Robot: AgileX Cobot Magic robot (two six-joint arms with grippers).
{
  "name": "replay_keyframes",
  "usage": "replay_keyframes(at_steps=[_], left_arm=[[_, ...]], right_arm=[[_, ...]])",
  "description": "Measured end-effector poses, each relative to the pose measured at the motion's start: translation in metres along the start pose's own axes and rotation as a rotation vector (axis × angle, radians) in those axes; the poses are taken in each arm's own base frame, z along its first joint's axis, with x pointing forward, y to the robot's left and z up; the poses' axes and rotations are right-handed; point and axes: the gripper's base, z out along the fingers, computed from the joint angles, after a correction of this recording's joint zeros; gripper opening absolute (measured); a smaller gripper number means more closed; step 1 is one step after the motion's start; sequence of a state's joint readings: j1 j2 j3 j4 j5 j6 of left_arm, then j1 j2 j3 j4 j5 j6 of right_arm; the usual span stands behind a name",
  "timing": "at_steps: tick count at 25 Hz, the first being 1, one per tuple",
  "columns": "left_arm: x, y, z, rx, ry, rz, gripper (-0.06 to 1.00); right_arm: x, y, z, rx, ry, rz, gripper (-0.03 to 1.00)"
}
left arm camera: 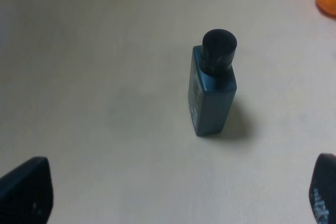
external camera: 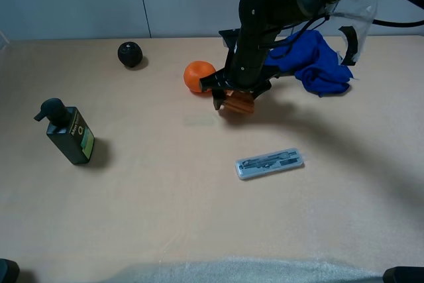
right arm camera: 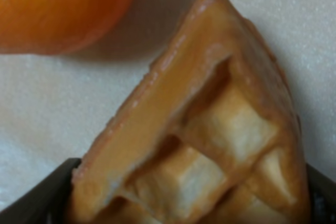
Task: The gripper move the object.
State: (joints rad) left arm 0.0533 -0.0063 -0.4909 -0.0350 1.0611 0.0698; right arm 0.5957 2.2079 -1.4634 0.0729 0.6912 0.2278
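The orange-brown waffle wedge [external camera: 241, 103] with square dimples lies on the tan table just right of the round orange fruit [external camera: 199, 75]. My right gripper [external camera: 233, 97] reaches down from the black arm and sits around the waffle. In the right wrist view the waffle [right arm camera: 210, 129] fills the frame between the two dark fingers [right arm camera: 42, 195], which touch its sides; the right gripper [right arm camera: 184, 205] is shut on it. My left gripper [left arm camera: 173, 198] is open and empty, its black fingertips [left arm camera: 23, 195] wide apart, short of the dark bottle [left arm camera: 211, 90].
A dark green pump bottle [external camera: 69, 133] stands at the left. A black ball [external camera: 130, 54] lies at the back. A blue cloth [external camera: 313, 63] is bunched behind the right arm. A clear flat case [external camera: 270, 163] lies in front of the waffle.
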Motion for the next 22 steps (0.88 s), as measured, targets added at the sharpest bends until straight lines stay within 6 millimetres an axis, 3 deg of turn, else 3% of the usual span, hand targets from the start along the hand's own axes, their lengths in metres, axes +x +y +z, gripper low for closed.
replay_keyframes(at_steps=[2, 5, 16, 22], left_arm=[[0.0, 0.0, 0.0, 0.0, 0.0, 0.0, 0.99], [0.0, 0.0, 0.0, 0.0, 0.0, 0.0, 0.99], [0.0, 0.0, 0.0, 0.0, 0.0, 0.0, 0.99], [0.0, 0.0, 0.0, 0.0, 0.0, 0.0, 0.99]], right_arm=[[0.0, 0.0, 0.0, 0.001, 0.0, -0.001, 0.64], [0.0, 0.0, 0.0, 0.002, 0.002, -0.002, 0.68], [0.001, 0.0, -0.002, 0.005, 0.014, -0.003, 0.69], [-0.001, 0.0, -0.026, 0.015, -0.006, -0.024, 0.69]])
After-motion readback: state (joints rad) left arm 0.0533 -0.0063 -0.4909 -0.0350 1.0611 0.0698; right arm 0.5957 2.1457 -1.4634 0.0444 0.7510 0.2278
